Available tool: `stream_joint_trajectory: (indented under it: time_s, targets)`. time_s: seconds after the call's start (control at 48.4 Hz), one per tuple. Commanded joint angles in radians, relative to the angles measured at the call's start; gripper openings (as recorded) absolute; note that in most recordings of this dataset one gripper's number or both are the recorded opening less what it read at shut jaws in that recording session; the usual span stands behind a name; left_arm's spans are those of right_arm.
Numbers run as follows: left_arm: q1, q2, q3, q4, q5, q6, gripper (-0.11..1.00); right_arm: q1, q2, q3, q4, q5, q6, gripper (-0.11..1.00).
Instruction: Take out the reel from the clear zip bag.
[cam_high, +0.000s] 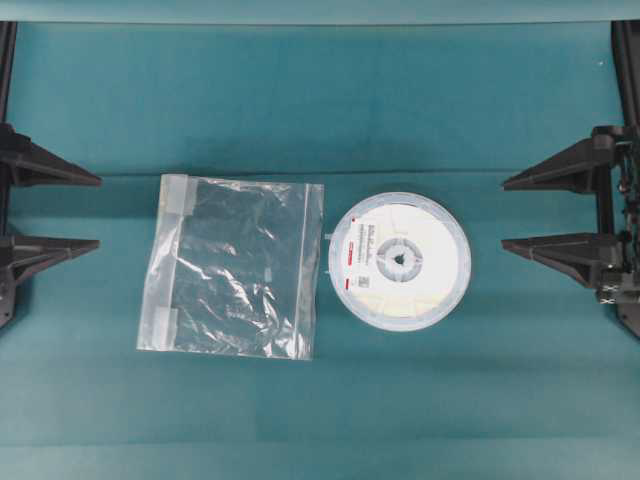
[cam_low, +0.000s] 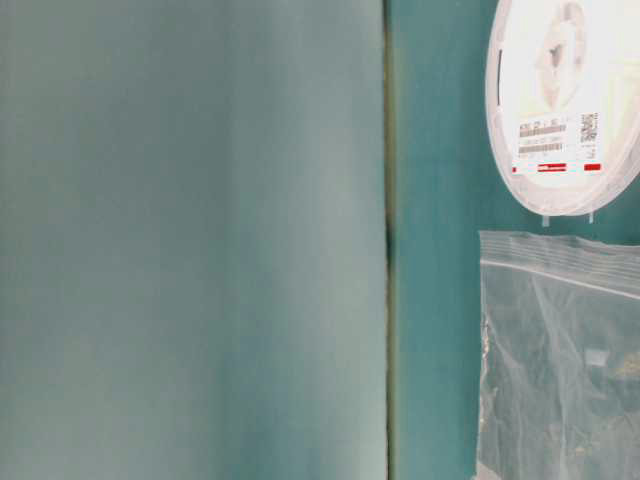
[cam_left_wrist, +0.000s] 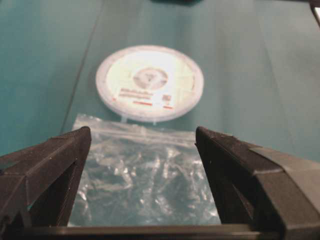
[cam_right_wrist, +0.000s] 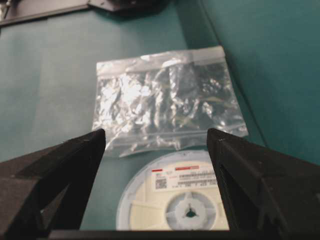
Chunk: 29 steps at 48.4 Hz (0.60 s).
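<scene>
The reel (cam_high: 400, 261) lies free on the worktop (cam_high: 300, 90) just beside the apparently empty clear zip bag (cam_high: 235, 265); both grippers' jaws stand wide open, holding nothing.

a teal table (cam_high: 320, 100) carries the clear zip bag (cam_high: 235, 268) and, just at its 3 o'clock, the reel (cam_high: 399, 260), both lying flat.

In the table-level view the reel (cam_low: 565, 100) is cut off at the top and right edges, and the clear zip bag (cam_low: 560, 360) runs off the right and bottom. The right wrist view loses the reel's lower part. The label (cam_left_wrist: 145, 96) is blurry (maybe too small to read). Both arms are mostly outside the overhead view.
</scene>
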Motion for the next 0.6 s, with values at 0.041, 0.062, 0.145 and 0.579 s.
stream_joint_trajectory:
  time_s: [0.041, 0.062, 0.145, 0.579]
  targets:
    - [0.0, 0.008, -0.028, 0.002, -0.008, -0.005, 0.92, 0.002, 0.005, -0.012, -0.002, -0.005, 0.003, 0.89]
    - [-0.002, 0.006, -0.028, 0.002, -0.008, -0.006, 0.92, 0.002, 0.006, -0.012, -0.003, -0.005, 0.003, 0.89]
    - [0.0, 0.008, -0.026, 0.002, -0.003, -0.011, 0.92, 0.002, 0.005, -0.009, -0.003, -0.005, 0.003, 0.89]
    - [0.0, 0.014, -0.025, 0.002, -0.003, -0.012, 0.92, 0.002, 0.006, 0.017, 0.006, -0.008, 0.015, 0.89]
